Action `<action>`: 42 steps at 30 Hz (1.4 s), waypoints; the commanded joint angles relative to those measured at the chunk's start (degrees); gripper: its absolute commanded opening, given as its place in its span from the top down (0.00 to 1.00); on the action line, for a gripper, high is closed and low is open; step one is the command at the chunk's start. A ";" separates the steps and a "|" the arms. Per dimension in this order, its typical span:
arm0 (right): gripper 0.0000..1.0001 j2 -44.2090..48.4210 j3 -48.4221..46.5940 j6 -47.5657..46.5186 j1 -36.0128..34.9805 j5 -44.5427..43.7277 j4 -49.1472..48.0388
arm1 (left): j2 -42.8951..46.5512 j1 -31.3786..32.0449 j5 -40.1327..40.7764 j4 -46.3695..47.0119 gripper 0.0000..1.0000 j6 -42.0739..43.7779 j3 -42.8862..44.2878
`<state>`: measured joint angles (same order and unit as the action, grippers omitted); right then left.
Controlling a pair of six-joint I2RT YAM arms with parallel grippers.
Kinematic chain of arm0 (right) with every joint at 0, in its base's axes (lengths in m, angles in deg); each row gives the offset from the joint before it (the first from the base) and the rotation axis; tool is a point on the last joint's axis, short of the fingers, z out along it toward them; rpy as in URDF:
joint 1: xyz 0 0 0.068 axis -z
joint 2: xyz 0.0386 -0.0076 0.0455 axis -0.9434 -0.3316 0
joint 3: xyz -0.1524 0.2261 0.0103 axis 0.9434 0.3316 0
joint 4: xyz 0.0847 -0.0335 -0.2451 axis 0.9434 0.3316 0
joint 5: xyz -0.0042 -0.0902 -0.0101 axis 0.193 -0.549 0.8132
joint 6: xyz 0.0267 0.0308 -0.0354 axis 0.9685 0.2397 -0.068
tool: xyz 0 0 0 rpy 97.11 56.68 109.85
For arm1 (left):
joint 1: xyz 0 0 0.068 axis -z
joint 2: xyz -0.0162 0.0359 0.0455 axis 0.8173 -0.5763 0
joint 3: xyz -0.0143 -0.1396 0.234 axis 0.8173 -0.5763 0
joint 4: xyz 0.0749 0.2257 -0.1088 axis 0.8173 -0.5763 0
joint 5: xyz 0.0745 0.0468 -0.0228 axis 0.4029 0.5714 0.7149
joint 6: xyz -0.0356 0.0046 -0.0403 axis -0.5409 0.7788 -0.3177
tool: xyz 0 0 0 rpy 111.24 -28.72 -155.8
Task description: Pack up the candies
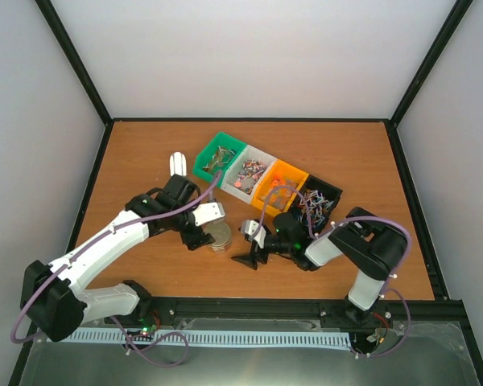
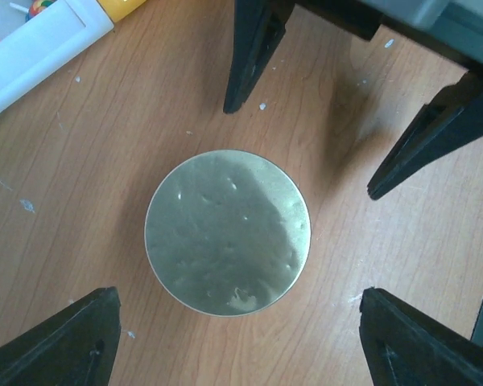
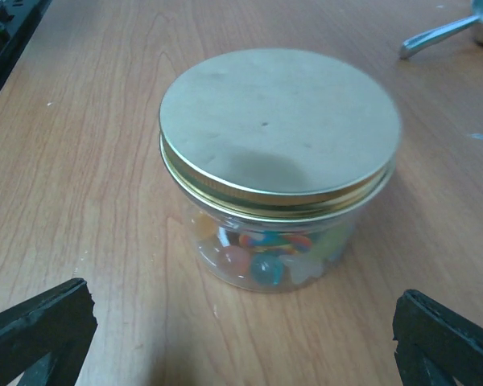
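Jar (image 3: 278,261) stands upright on the table (image 1: 137,153), gold lid (image 3: 278,121) on and sitting level; whether it is screwed tight cannot be told. Candies (image 3: 262,256) of mixed colours show through the glass in the lower part of the jar. Left claw (image 2: 240,291) hangs directly over the lid, pointing down at a slant, jaws wide and clear of the rim on both sides, holding nothing. Right claw (image 3: 243,291) sits low and faces the jar's side, jaws at full spread, also empty, with the jar just ahead and centred between its fingers. The jar thus lies between the two claws, with the left one nearer. Any next grip turns on the jar's upright axis: from above for the left, from the side for the right. Behind it, four bins (image 1: 220,173) run in a slanting row, green, white, orange and black, each holding loose candies. Scoop (image 1: 177,163) lies left of the green bin. Judged: packing near complete.
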<state>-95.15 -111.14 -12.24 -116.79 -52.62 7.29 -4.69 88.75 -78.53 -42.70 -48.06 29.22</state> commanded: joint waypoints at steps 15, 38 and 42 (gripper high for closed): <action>0.00 -15.06 -10.90 -1.75 -4.03 -5.69 -3.35 | 4.06 -0.81 1.55 2.66 0.16 -2.10 -4.54; 0.00 -21.64 -18.23 -0.55 -4.37 -5.02 -1.47 | 3.14 -0.80 1.37 2.27 0.19 -1.48 -5.62; 0.00 -22.31 -18.81 -2.15 -4.52 -6.11 -0.54 | 3.83 -0.80 1.10 1.36 0.20 -0.37 -6.19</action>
<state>-115.43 -129.15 -11.91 -120.59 -55.90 5.08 -1.83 88.29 -77.28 -40.80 -50.46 23.01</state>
